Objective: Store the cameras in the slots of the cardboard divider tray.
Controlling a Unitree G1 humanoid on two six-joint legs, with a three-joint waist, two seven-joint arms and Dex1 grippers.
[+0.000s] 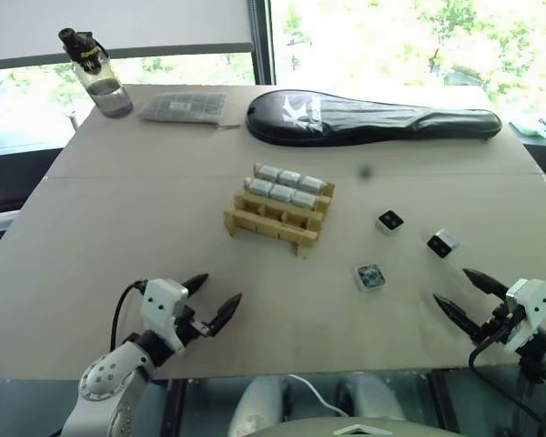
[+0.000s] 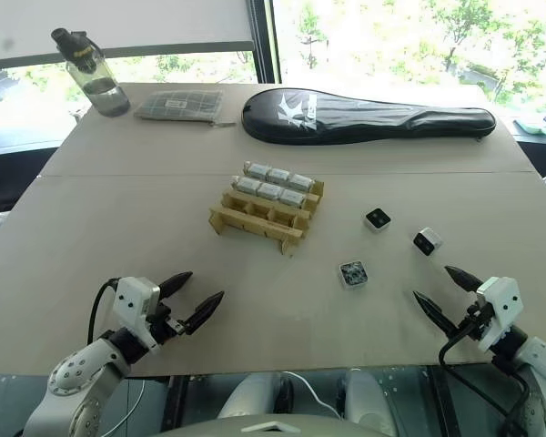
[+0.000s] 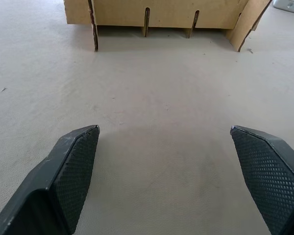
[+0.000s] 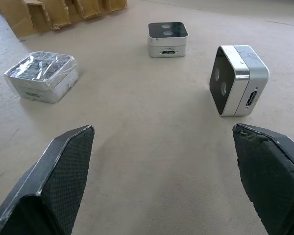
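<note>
The cardboard divider tray (image 1: pixel 275 218) stands mid-table with several silver cameras in its far slots (image 1: pixel 289 178); the near slots are bare. Three loose cameras lie to its right: one lens-up (image 1: pixel 389 221), one on its side (image 1: pixel 442 243), and one in clear wrap (image 1: pixel 369 277). In the right wrist view they appear as the wrapped camera (image 4: pixel 41 76), the lens-up camera (image 4: pixel 168 39) and the tipped camera (image 4: pixel 237 80). My left gripper (image 1: pixel 212 300) hovers open near the front edge, facing the tray (image 3: pixel 161 12). My right gripper (image 1: pixel 464 293) is open, just short of the loose cameras.
A long black racket case (image 1: pixel 373 118) lies across the far side. A grey mesh pouch (image 1: pixel 184 106) and a water bottle (image 1: pixel 98 75) stand at the far left. Bare tabletop lies between the grippers and the tray.
</note>
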